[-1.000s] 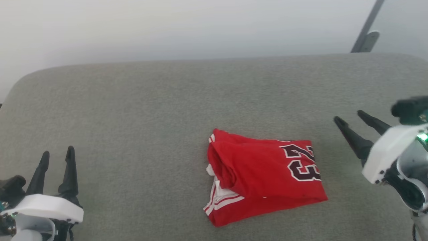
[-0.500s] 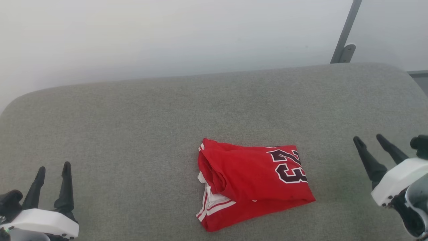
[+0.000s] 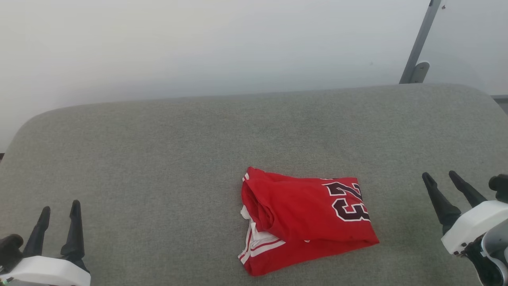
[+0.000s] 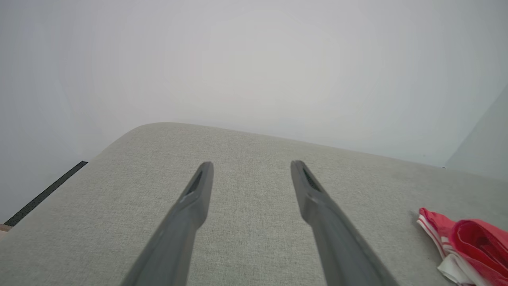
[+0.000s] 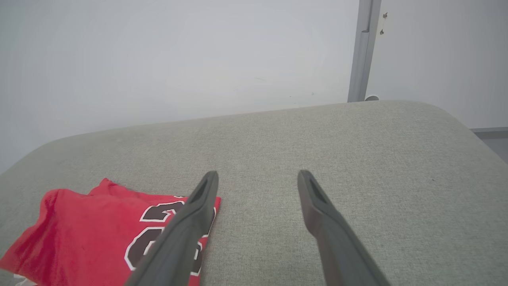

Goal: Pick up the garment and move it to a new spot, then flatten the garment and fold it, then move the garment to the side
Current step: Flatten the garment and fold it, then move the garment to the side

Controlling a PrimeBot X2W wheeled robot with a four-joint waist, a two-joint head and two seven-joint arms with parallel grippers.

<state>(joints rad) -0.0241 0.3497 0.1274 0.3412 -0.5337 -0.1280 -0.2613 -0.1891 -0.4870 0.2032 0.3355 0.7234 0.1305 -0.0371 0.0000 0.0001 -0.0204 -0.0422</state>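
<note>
The garment [image 3: 301, 214] is a red jersey with dark white-outlined numerals, lying folded in a compact bundle on the grey cushion [image 3: 158, 159], right of centre. White striped trim pokes out at its lower left. My left gripper [image 3: 59, 207] is open at the lower left, far from the garment. My right gripper [image 3: 440, 175] is open at the lower right, a short way off the garment's right edge. In the left wrist view the garment [image 4: 472, 246] lies at the far right, beyond the open left gripper [image 4: 250, 165]. In the right wrist view the garment [image 5: 91, 234] lies left of the open right gripper [image 5: 258, 174].
The cushion has rounded corners and ends at a pale wall [image 3: 198, 47] behind. A grey metal post [image 3: 420, 43] rises at the back right. Bare grey fabric stretches to the left of the garment and behind it.
The head camera has tilted, so the whole picture sits lower. My right gripper has drawn back toward the lower right, away from the garment. The garment lies as before.
</note>
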